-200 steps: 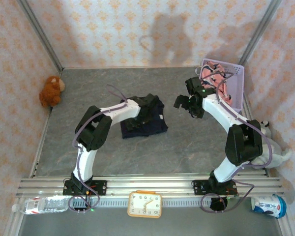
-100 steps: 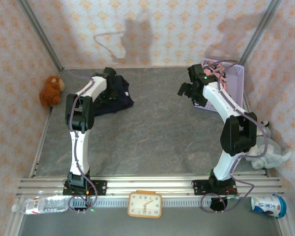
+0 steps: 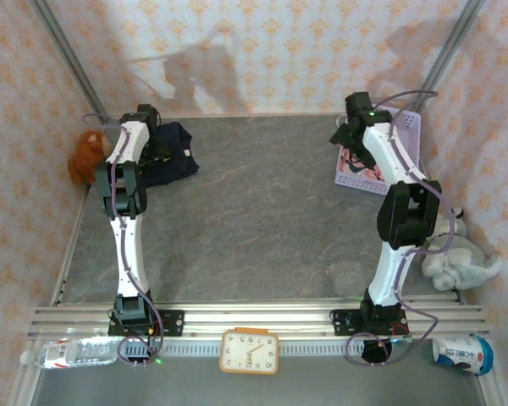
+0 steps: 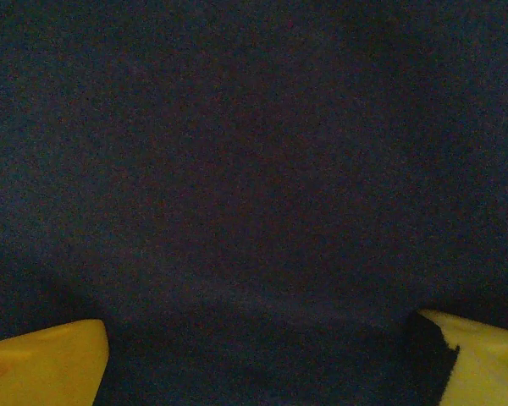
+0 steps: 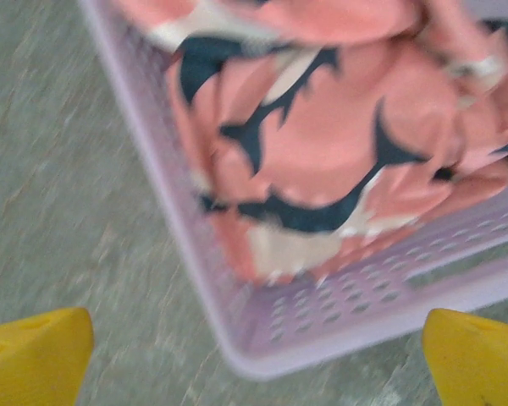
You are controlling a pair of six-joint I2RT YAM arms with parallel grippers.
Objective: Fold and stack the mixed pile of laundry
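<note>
Your right hand (image 5: 256, 362) hangs open above the basket (image 5: 339, 331): drop inside its wall, pinch the pink garment (image 5: 322, 161) high. Left hand (image 4: 256, 359) lies open on the navy garment (image 4: 254, 169)

We find the larger garment (image 3: 176, 152) lying on the table (image 3: 262, 220) in its far left corner, with the left gripper (image 4: 254, 372) right over it. Just left of it, at the left edge, sits a plush toy (image 3: 86, 156). In the far right corner stands the basket (image 3: 411, 139), and in it we see the smaller garment (image 5: 322, 144); the right gripper (image 5: 254, 355) hangs above one corner of the basket. A second plush toy (image 3: 457, 264) lies at the right edge, nearer than the basket. Before the near edge we have a bottle (image 3: 68, 351) on the left, a clock (image 3: 249, 351) in the middle and a cup (image 3: 463, 353) on the right.
</note>
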